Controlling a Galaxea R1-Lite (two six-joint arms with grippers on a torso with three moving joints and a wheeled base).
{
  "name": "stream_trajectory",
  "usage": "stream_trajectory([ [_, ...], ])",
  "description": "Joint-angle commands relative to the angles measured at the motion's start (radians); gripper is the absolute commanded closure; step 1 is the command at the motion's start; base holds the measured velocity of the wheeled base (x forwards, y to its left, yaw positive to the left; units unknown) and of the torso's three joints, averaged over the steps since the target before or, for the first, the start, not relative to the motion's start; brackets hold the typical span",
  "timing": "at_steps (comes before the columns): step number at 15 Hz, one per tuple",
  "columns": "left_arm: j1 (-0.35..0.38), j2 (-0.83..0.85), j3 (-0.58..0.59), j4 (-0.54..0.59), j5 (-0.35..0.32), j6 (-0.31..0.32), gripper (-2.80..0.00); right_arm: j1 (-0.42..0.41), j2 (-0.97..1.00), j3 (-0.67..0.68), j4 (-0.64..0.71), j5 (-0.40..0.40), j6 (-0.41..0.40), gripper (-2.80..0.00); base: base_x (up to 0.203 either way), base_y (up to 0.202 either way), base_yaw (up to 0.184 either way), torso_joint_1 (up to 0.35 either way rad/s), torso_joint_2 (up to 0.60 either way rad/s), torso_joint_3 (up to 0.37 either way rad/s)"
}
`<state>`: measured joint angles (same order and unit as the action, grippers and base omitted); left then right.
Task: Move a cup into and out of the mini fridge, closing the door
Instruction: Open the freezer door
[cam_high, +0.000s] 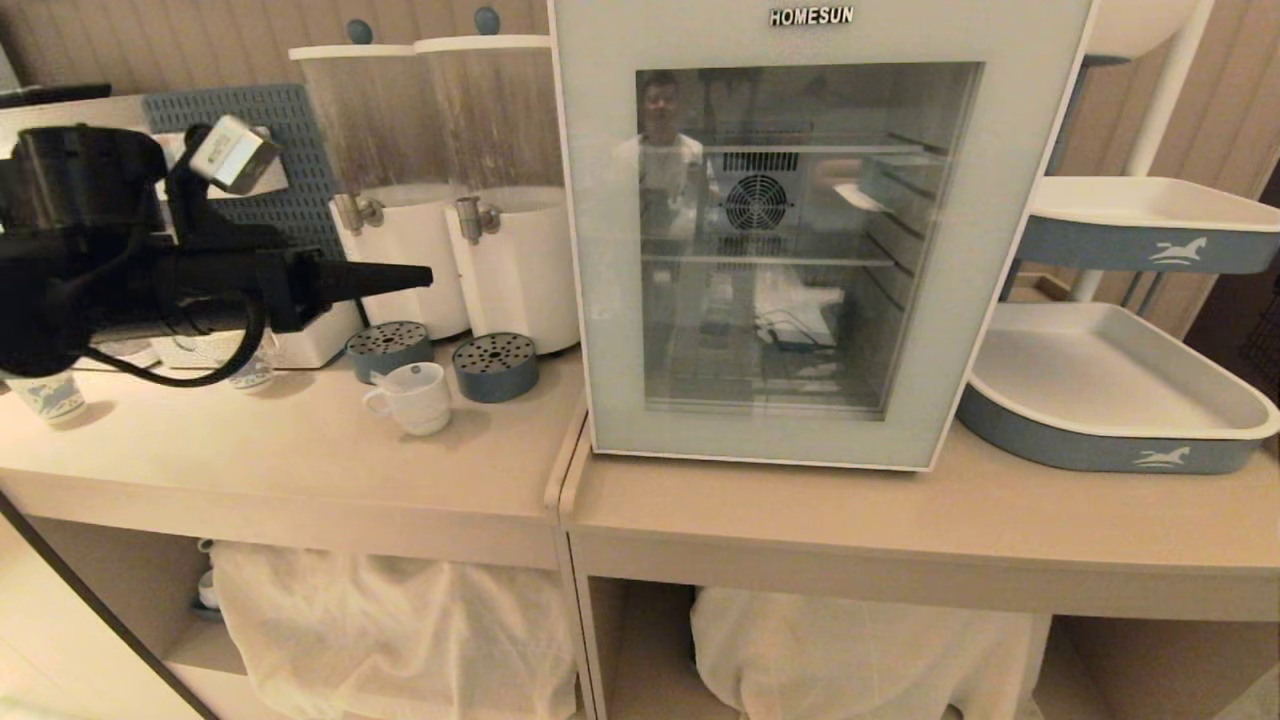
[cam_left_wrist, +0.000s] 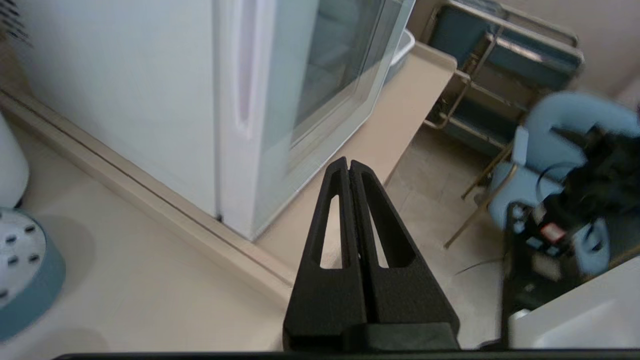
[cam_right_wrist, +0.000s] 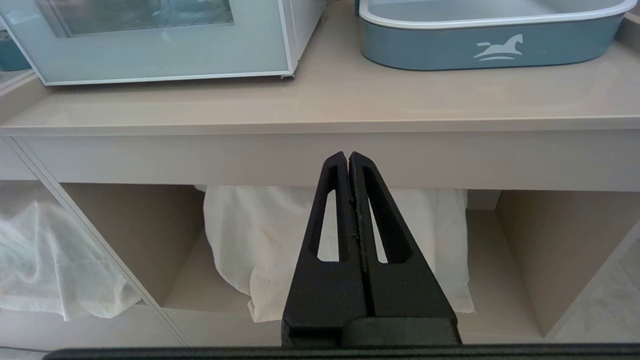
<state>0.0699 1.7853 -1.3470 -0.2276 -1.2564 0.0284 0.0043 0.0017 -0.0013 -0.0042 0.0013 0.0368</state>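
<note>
The white mini fridge (cam_high: 600, 300) stands on the counter with its glass door (cam_high: 1010, 250) closed; wire shelves show through the window. A small white cup (cam_high: 417, 398) with a loop handle sits on the counter left of the fridge. My left gripper (cam_high: 425, 275) hovers above and left of the cup, shut and empty, pointing right toward the fridge. In the left wrist view the gripper (cam_left_wrist: 348, 162) aims past the fridge's front corner (cam_left_wrist: 235, 150). My right gripper (cam_right_wrist: 348, 156) is shut and empty, low in front of the counter edge, out of the head view.
Two white drink dispensers (cam_high: 430, 270) with blue drip discs (cam_high: 495, 367) stand behind the cup. Paper cups (cam_high: 48, 395) sit far left. A tiered blue-and-white tray stand (cam_high: 1110, 400) is right of the fridge. White cloth bundles (cam_high: 400, 630) fill the shelves below.
</note>
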Motion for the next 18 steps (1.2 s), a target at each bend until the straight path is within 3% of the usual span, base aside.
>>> stream_trajectory([
  [1,-0.013,0.083,0.002,-0.043,-0.018,0.012,0.0,0.0,0.001,0.0,0.0,0.0,0.0,0.0,0.0,0.0,0.0,0.0,0.0,0.0],
  [7,-0.11,0.14,-0.012,-0.065,-0.003,-0.013,0.0,0.0,0.001,0.0,-0.002,0.0,0.0,0.0,0.0,0.0,0.0,0.0,0.0,0.0],
  [11,-0.111,0.152,-0.038,-0.065,0.077,-0.07,0.0,0.0,0.001,-0.002,0.001,0.0,0.0,0.0,0.0,0.0,0.0,0.0,0.0,0.0],
  [12,-0.111,0.154,-0.045,-0.069,0.08,-0.068,-2.8,0.0,0.001,-0.002,0.003,0.0,0.0,0.0,0.0,0.0,0.0,0.0,0.0,0.0],
  [15,-0.113,0.14,-0.06,-0.07,0.072,-0.105,-2.8,0.0,0.001,-0.002,0.003,0.0,0.0,0.0,0.0,0.0,0.0,0.0,0.0,0.0],
  [18,-0.13,0.149,-0.072,-0.07,0.065,-0.103,-2.8,0.0,0.001,-0.002,0.003,0.0,0.0,0.0,0.0,0.0,0.0,0.0,0.0,0.0],
])
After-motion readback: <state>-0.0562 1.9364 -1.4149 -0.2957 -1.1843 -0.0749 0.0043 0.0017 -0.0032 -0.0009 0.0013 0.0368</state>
